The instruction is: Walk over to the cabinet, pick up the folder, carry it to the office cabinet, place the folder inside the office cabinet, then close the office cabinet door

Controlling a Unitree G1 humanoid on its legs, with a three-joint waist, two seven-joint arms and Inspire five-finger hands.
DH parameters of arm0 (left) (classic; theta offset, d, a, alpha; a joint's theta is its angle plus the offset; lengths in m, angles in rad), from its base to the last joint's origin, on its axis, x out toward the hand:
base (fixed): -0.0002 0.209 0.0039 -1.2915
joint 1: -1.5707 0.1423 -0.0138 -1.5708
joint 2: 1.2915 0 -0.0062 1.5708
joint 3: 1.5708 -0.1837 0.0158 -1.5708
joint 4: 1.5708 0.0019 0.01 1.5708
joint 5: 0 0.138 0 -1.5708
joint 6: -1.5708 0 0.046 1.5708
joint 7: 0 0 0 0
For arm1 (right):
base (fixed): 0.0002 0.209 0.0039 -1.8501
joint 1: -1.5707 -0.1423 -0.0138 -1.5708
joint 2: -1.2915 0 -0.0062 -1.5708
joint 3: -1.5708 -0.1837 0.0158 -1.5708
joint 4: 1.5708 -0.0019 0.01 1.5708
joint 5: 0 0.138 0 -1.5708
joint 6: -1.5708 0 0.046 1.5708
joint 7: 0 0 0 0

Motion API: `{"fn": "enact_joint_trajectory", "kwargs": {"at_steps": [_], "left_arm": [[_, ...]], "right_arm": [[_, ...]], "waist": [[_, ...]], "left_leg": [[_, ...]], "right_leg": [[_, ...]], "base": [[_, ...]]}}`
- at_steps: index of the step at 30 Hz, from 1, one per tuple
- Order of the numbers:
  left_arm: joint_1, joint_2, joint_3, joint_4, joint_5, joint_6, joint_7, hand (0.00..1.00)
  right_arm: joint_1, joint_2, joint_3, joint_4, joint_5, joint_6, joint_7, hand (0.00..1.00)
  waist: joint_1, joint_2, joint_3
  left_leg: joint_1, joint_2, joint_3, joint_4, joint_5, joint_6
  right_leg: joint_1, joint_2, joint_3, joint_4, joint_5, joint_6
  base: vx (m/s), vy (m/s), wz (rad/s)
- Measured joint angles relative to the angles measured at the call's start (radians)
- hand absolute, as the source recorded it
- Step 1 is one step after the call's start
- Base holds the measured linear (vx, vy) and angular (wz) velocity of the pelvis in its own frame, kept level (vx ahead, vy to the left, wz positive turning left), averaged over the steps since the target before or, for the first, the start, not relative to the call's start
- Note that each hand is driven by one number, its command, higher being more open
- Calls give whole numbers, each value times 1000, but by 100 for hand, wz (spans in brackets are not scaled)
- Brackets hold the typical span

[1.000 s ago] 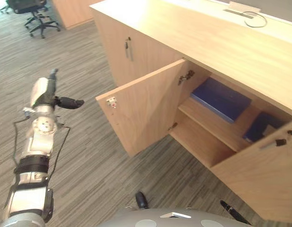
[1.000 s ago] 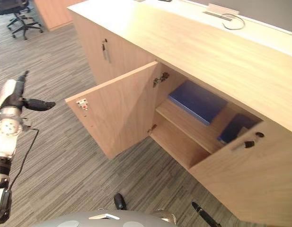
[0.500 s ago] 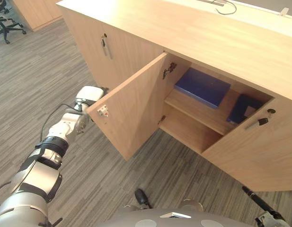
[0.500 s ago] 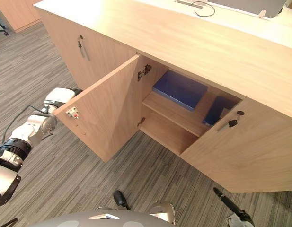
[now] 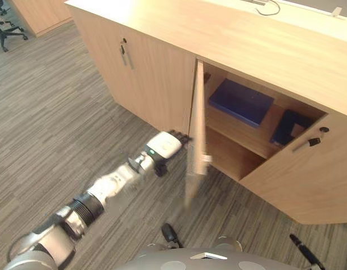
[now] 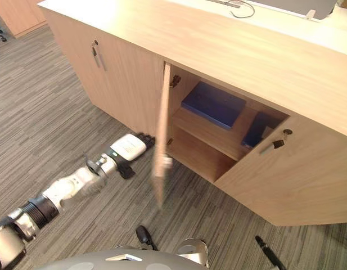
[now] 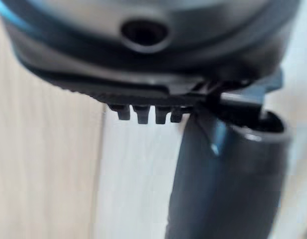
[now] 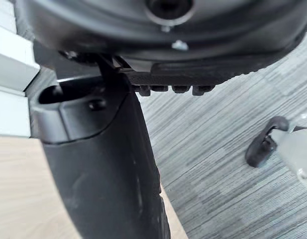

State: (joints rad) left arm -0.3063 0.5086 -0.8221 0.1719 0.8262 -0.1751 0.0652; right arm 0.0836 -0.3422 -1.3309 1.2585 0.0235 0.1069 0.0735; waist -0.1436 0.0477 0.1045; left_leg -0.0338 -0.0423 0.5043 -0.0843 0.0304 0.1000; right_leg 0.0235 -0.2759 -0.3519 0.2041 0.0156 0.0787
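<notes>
A blue folder lies flat on the upper shelf inside the office cabinet. The cabinet's left door stands nearly edge-on to me, partly swung in. My left hand reaches across low, open, with its straight fingers against the door's outer face; the left wrist view has pale wood right before the thumb. My right hand hangs open over the carpet beside the cabinet's lower right, holding nothing.
The right door is shut, with a dark handle. A second dark blue item leans on the shelf behind it. A closed door with a handle lies further left. An office chair stands far left.
My left arm swept right and low, and the left door swung from wide open to nearly edge-on. The folder has stayed on the shelf.
</notes>
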Motion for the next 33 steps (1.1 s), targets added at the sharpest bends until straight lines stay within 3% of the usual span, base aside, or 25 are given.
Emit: {"fn": "enact_joint_trajectory", "kwargs": {"at_steps": [2, 5, 8, 13, 15, 16, 17, 18, 19, 20, 21, 22, 23, 25, 28, 29, 32, 33], "left_arm": [[69, -97, -111, -41, -87, -74, -82, 100], [179, -197, -170, -66, -202, -140, -198, 100], [201, -229, -172, -66, -277, -147, -248, 100], [226, -219, -90, -62, -354, -101, -298, 100], [292, -223, -32, -61, -447, -66, -317, 100], [338, -228, 25, -49, -523, -49, -330, 100], [374, -296, 116, 49, -585, -24, -338, 100], [385, -327, 163, 95, -664, 7, -335, 100], [394, -380, 280, 189, -786, 56, -312, 100], [387, -411, 374, 257, -891, 103, -255, 100], [386, -419, 413, 280, -927, 118, -232, 100], [388, -426, 480, 309, -992, 145, -187, 100], [395, -418, 518, 317, -1039, 162, -153, 100], [422, -414, 592, 309, -1102, 170, -105, 100], [468, -404, 692, 286, -1108, 161, -92, 100], [478, -401, 711, 287, -1108, 154, -102, 100], [503, -395, 831, 343, -1148, 141, -164, 100], [500, -397, 861, 377, -1149, 133, -171, 100]], "right_arm": [[43, 0, -154, 0, -107, 19, 8, 100], [78, -34, -292, 0, -228, 34, 30, 100], [116, -95, -353, -1, -276, 37, 48, 100], [125, -156, -322, -17, -293, 34, 79, 100], [122, -136, -268, -15, -291, 34, 85, 100], [126, -97, -216, -16, -288, 34, 85, 100], [132, -52, -148, -21, -281, 28, 82, 100], [137, -25, -121, -22, -256, 27, 74, 100], [138, 39, -69, -21, -219, 34, 69, 100], [140, 110, 7, -21, -173, 41, 61, 100], [141, 139, 46, -21, -158, 46, 57, 100], [141, 182, 130, -21, -128, 57, 47, 100], [140, 206, 199, -24, -108, 59, 41, 100], [137, 238, 374, -80, -70, 58, 19, 100], [98, 223, 588, -206, -11, 23, -8, 100], [87, 220, 615, -227, -6, 13, -11, 100], [10, 219, 678, -281, 3, -25, -13, 100], [-6, 223, 686, -280, 2, -29, -13, 100]], "waist": [[-7, -16, -3], [-32, -30, 0], [-46, -29, -2], [-54, -23, -9], [-57, -30, -23], [-59, -76, -31], [-66, -75, -39], [-66, -77, -44], [-65, -82, -47], [-62, -82, -49], [-56, -77, -50], [-42, -64, -43], [-26, -57, -35], [14, -53, -31], [93, -40, -26], [99, -38, -25], [136, -36, -16], [141, -41, -14]], "left_leg": [[15, -2, -11, 0, -6, 2], [25, 0, -1, -1, -18, -7], [34, 2, 29, -5, -37, -20], [-5, 3, 96, -6, -46, -26], [-25, 7, 125, -6, -52, -63], [-37, -8, 142, 34, -36, -31], [-36, 1, 155, 28, -38, -53], [-35, 6, 160, 27, -34, -59], [-54, 40, 172, 88, -47, -51], [-113, 112, 171, 240, -108, -55], [-139, 156, 168, 326, -137, -49], [-177, 242, 143, 485, -187, -44], [-189, 284, 108, 571, -206, -44], [-204, 304, -13, 659, -210, -47], [-194, 244, -230, 648, -205, -87], [-187, 235, -255, 635, -211, -97], [-155, 169, -407, 572, -260, -171], [-150, 158, -408, 560, -267, -177]], "right_leg": [[13, 0, 1, 7, 0, 0], [12, 1, 10, 8, 0, 0], [6, 2, 34, 1, -1, -1], [-56, 5, 69, -41, -8, -11], [-85, 18, 110, -68, -52, -11], [-87, 0, 143, -85, -121, 49], [-100, 4, 149, -63, -125, 78], [-106, 10, 154, -58, -126, 78], [-113, 23, 165, -48, -130, 75], [-109, 48, 165, -48, -130, 74], [-108, 65, 165, -47, -128, 72], [-91, 100, 168, -39, -130, 54], [-76, 124, 173, -23, -137, 39], [-65, 138, 198, 8, -166, 21], [-81, 133, 276, 23, -171, 24], [-83, 131, 283, 25, -171, 25], [-102, 129, 332, 28, -159, 43], [-103, 127, 337, 23, -153, 50]], "base": [[90, -92, 4], [52, -91, -14], [-2, -72, -34], [-50, -60, -56], [-59, -99, -56], [-41, -126, -40], [-34, -123, -32], [-31, -117, -23], [18, -139, -17], [15, -163, -19], [-9, -170, -23], [-14, -114, -31], [-26, -88, -35], [-36, -39, -39], [-21, 64, -61], [-15, 114, -32], [-27, 138, -31], [-14, 79, -25]]}}
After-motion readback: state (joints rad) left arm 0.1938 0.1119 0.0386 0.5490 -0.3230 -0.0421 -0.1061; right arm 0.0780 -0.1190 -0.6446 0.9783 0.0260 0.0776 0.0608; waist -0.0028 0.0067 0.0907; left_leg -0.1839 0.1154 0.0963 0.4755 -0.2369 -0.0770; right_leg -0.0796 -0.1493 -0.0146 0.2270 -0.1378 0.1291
